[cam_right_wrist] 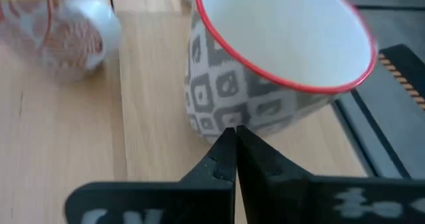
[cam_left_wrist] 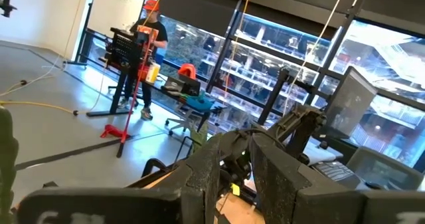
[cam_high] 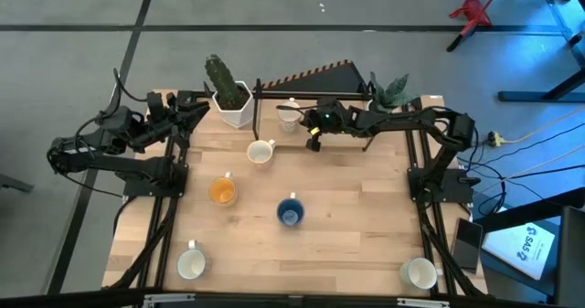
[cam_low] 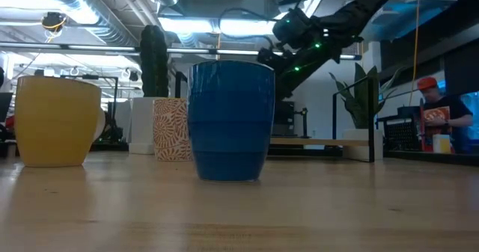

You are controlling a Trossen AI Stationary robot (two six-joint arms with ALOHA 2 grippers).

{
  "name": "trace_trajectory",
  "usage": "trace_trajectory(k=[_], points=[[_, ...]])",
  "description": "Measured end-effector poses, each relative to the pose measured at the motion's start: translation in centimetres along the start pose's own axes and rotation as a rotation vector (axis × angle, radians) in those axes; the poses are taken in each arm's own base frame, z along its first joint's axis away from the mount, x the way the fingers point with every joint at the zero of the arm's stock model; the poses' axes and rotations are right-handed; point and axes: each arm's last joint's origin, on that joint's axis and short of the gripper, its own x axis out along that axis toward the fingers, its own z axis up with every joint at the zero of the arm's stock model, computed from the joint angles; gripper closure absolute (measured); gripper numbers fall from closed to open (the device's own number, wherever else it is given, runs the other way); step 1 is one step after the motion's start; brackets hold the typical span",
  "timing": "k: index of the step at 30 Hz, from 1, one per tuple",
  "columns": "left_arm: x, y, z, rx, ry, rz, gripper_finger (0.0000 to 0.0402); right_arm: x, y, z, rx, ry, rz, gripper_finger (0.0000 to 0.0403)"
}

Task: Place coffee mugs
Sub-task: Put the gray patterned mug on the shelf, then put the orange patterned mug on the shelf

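Right pincer [cam_high: 313, 144], fingers pressed together and empty, hovers upper centre beside the patterned mug [cam_high: 290, 116] at the surface's [cam_high: 366, 207] far edge; it should spread wide before straddling the rim; left pincer [cam_high: 196, 102] parked upper left, fingers slightly apart.

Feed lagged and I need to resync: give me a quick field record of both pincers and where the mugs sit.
right pincer: shut, empty, tips raised near the red-rimmed patterned mug near the table's back edge; contact unclear
left pincer: waiting at the back left corner
mid-table: white mug, orange mug, blue mug
front corners: front-left white mug, front-right white mug
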Motion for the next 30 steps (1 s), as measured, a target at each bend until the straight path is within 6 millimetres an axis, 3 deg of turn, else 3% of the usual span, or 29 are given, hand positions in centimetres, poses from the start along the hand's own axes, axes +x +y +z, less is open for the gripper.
trace_trajectory(k=[13,20,30], points=[[0.0,0.0,0.0,0.020,0.002,0.003,0.0321,3.5,-1.3,1.9,-0.031,-0.007,0.051,0.0403],[0.0,0.0,0.0,0.029,0.002,0.004,0.0321,4.1,-2.7,3.5,-0.049,-0.044,0.034,0.0403],[0.0,0.0,0.0,0.030,0.002,0.005,0.0321,4.2,-4.4,3.3,-0.021,-0.019,0.013,0.0403]])
